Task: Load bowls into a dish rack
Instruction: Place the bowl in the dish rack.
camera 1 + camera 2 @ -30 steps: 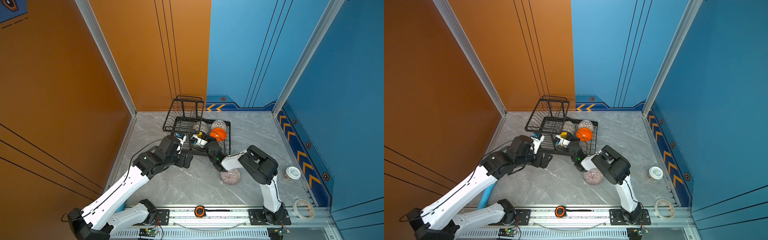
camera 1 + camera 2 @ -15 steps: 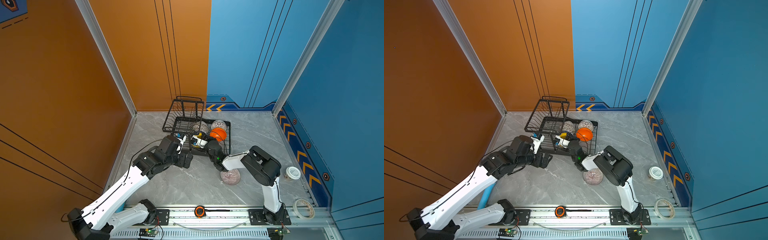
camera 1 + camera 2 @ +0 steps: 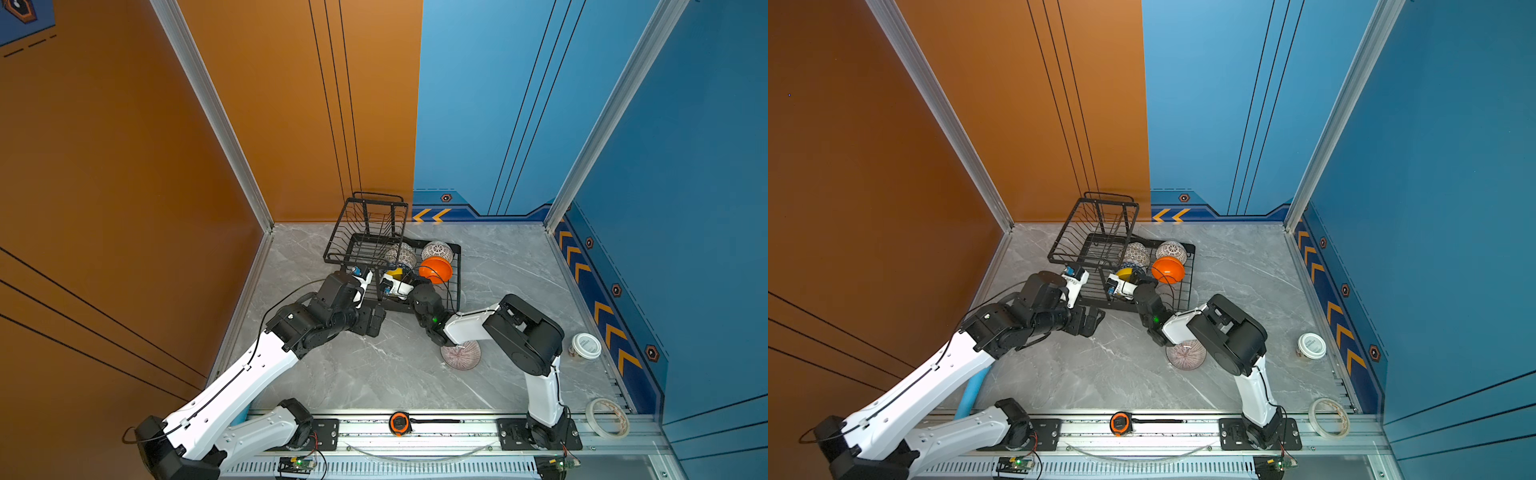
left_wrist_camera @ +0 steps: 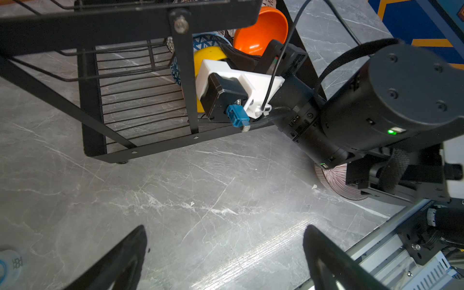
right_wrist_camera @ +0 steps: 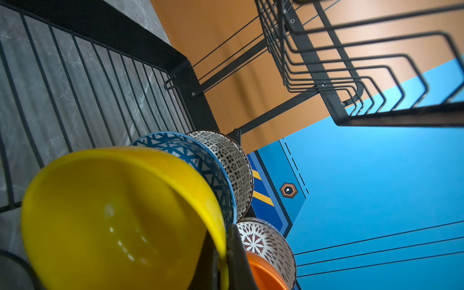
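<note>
The yellow bowl (image 5: 113,213), rim pinched by my right gripper (image 5: 224,261), leaned in the dish rack (image 5: 150,46); I judged release next, left gripper (image 4: 224,241) spread, empty.

Dish rack (image 3: 459,270): black wire, lower tray with a raised basket tier at one end.
Lower tray, one row, on edge, close-packed: yellow bowl (image 5: 113,221), blue-white triangle bowl (image 5: 190,153), black-patterned white bowl (image 5: 231,155).
Beside them, on edge: orange bowl (image 3: 435,269), starburst-patterned white bowl (image 5: 263,241).
On the tabletop (image 3: 374,374), apart from the rack: pale radial-striped bowl (image 3: 463,357).
</note>
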